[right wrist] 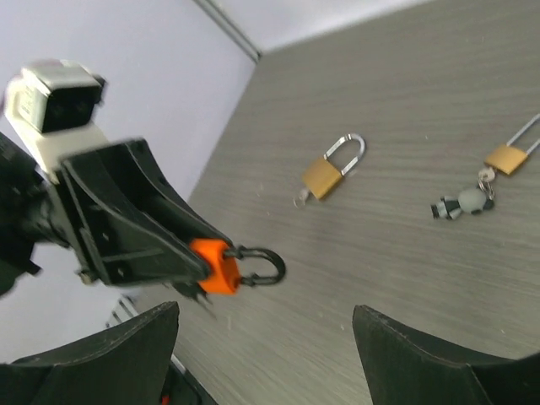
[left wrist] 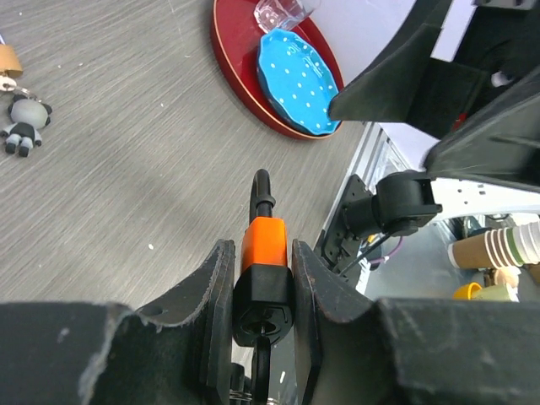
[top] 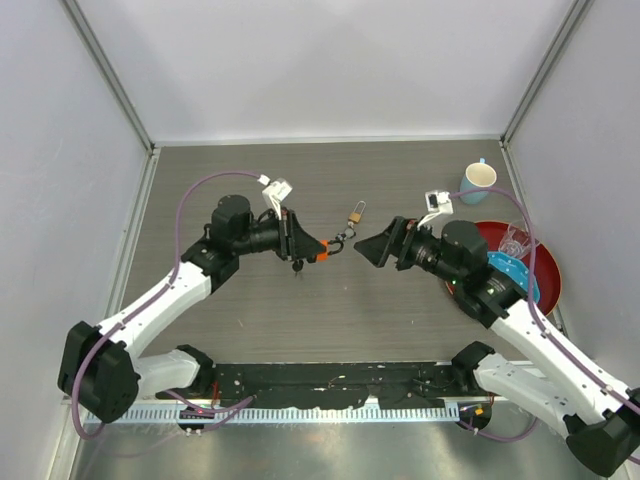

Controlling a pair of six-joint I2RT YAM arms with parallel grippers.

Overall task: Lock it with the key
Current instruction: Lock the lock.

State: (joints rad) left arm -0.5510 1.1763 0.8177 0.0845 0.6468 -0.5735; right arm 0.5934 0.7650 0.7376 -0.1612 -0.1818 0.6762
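My left gripper (top: 306, 248) is shut on an orange and black padlock (left wrist: 265, 245) and holds it above the table. Its black shackle (right wrist: 263, 266) points towards my right gripper (top: 366, 247). A dark key (left wrist: 262, 364) sticks out of the keyhole at the lock's near end. My right gripper (right wrist: 266, 314) is open and empty, a short way from the shackle. In the right wrist view the orange padlock (right wrist: 214, 265) hangs between the left fingers (right wrist: 143, 228).
A brass padlock (right wrist: 324, 175) lies on the table. A second brass padlock (top: 355, 213) with a panda keyring (right wrist: 462, 203) lies further back. A red tray (top: 548, 262) holds a blue plate (left wrist: 297, 74) and a glass. A mug (top: 478, 181) stands at the back right.
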